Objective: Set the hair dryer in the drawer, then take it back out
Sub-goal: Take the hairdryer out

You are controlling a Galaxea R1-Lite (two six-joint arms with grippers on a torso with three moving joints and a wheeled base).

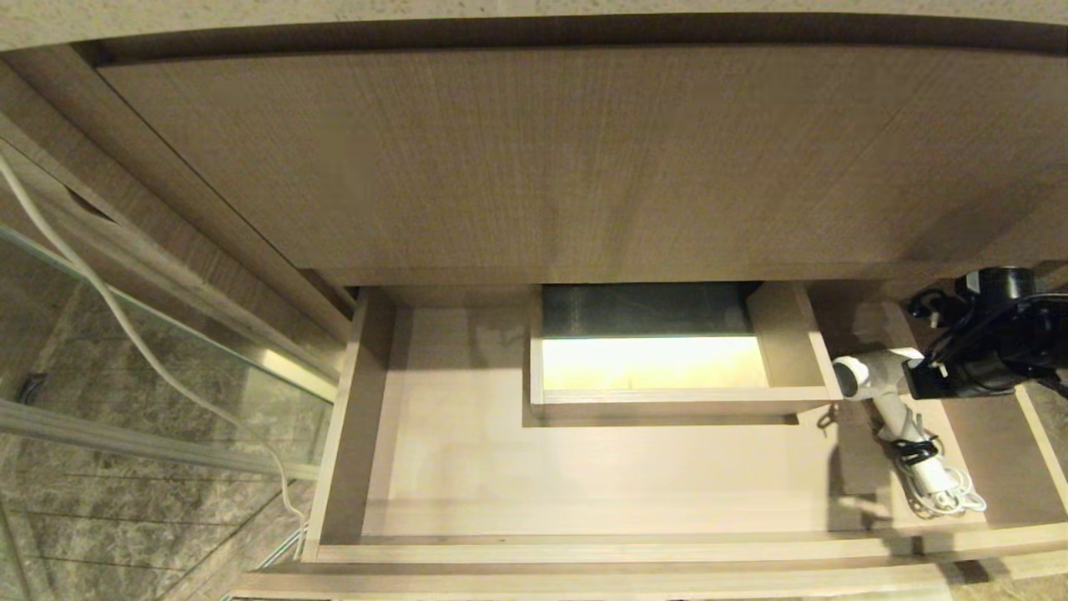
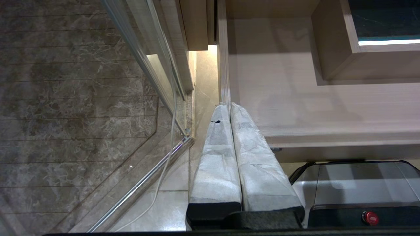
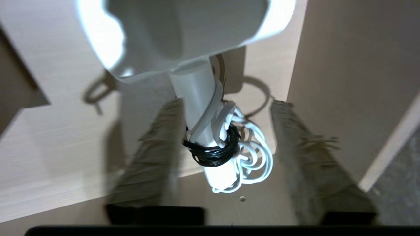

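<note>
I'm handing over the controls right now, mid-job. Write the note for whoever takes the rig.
Right gripper: jaws open, straddling the hair dryer's handle without gripping it, at the right end of the drawer.
Left gripper: jaws shut, parked outside the drawer's left front corner, holding nothing.
Hair dryer: lying on the drawer floor at the right end, beside the boxed cut-out, cord bundled at the handle end.
Done: the dryer is in the open drawer.
Left: grip the handle again and lift the dryer back out.
</note>
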